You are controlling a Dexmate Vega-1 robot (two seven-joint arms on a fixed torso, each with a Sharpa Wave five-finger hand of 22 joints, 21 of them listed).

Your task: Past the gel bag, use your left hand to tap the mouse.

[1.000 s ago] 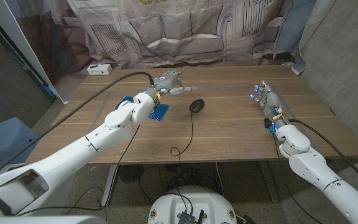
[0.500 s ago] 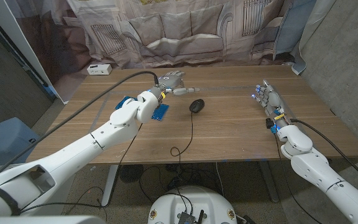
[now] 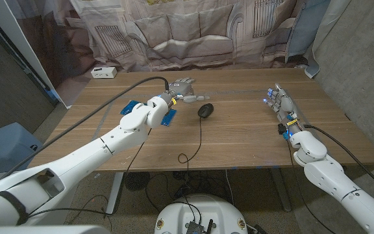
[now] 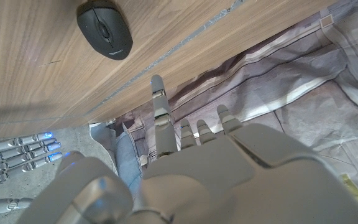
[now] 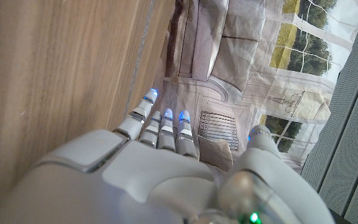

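Note:
A black corded mouse lies near the table's middle, and the left wrist view also catches the mouse. A blue gel bag lies left of it, mostly covered by my left forearm. My left hand hovers over the table beyond the gel bag, up and left of the mouse, fingers apart and holding nothing; the left hand is clear of the mouse. My right hand stands at the right of the table, fingers extended and empty, and the right wrist view shows the right hand from behind.
A white box sits at the table's far left corner. The mouse cord runs to the near edge. A printed curtain hangs behind the wooden table.
My left hand has moved a little farther over the table, past the gel bag, and its forearm has swung right. The right hand has barely moved.

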